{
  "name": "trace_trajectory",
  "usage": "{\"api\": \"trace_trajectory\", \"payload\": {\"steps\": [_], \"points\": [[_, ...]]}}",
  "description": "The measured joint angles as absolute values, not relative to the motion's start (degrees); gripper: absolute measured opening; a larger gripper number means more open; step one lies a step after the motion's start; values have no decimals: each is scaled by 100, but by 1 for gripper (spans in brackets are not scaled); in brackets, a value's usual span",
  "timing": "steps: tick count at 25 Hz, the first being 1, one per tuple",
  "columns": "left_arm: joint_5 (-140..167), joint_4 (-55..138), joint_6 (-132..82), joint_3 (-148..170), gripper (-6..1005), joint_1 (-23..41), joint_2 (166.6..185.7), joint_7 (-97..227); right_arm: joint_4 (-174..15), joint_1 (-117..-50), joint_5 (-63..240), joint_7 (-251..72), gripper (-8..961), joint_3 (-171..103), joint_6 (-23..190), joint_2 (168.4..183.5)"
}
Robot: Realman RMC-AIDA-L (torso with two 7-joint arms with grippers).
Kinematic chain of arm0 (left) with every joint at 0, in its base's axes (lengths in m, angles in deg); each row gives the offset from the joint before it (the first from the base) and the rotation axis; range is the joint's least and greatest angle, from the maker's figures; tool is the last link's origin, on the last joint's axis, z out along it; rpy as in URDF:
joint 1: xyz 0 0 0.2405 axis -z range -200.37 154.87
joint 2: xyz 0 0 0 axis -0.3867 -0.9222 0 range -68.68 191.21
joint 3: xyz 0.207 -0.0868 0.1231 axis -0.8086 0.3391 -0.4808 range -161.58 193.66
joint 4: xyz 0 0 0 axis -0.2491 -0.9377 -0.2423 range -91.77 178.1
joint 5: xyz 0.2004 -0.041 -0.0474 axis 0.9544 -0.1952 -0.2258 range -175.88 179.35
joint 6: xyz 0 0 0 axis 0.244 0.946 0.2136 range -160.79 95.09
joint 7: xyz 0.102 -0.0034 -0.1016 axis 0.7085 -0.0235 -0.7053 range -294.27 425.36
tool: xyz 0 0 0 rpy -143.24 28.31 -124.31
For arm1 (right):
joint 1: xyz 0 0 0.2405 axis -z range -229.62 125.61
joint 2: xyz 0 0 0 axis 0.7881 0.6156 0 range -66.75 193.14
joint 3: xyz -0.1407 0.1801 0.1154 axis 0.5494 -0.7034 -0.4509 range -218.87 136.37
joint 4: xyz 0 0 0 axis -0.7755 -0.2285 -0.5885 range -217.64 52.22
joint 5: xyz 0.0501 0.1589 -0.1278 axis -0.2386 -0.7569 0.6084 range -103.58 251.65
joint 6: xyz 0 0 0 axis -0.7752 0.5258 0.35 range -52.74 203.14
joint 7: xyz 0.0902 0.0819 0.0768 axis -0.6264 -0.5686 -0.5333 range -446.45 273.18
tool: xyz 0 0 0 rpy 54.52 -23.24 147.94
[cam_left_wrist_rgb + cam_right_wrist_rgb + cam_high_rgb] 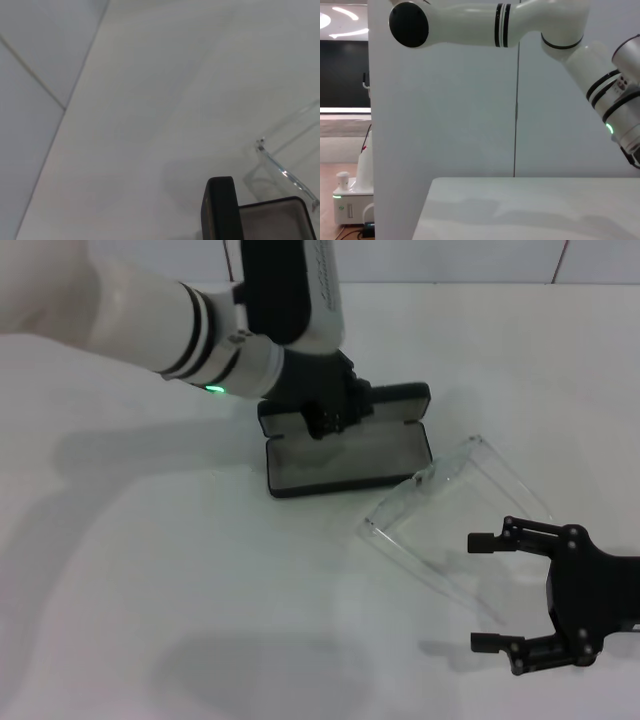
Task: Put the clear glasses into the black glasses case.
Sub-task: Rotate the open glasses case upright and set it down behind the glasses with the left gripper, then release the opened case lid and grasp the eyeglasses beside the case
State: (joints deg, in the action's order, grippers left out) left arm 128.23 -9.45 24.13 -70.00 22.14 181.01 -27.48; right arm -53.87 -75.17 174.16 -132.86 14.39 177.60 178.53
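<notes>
The black glasses case (pixel 350 455) lies open in the middle of the white table, its grey lining facing up and its lid standing along the far side. My left gripper (pixel 325 417) reaches down onto that lid and is shut on its edge. Just right of the case, the clear glasses (pixel 440 480) rest on the table with arms unfolded, one corner close to the case. Nearer the front right, my right gripper (pixel 482 591) hovers open and holds nothing. The left wrist view shows the case's lid edge (pixel 220 210) and part of the glasses (pixel 282 172).
The white table (pixel 200 590) stretches out left of and in front of the case. A pale wall runs along the table's far edge (pixel 450 270). The right wrist view shows the left arm (pixel 615 95), the wall and bare table (pixel 520 205).
</notes>
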Motion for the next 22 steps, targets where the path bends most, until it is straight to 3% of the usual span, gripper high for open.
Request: {"api": "trace_trajectory", "payload": {"steps": [10, 19, 22], "points": [[12842, -1108, 2385, -7503, 255, 2102, 18105, -2670, -5458, -7490, 17420, -13286, 882, 1432, 17759, 17859], [12337, -2228, 2393, -7445, 272, 1250, 18106, -2700, -5389, -7453, 17386, -13313, 882, 1394, 17766, 17844], [11869, -2555, 2393, -7360, 382, 856, 18106, -2648, -5172, -7488, 17379, -13401, 882, 1389, 17775, 17818]]}}
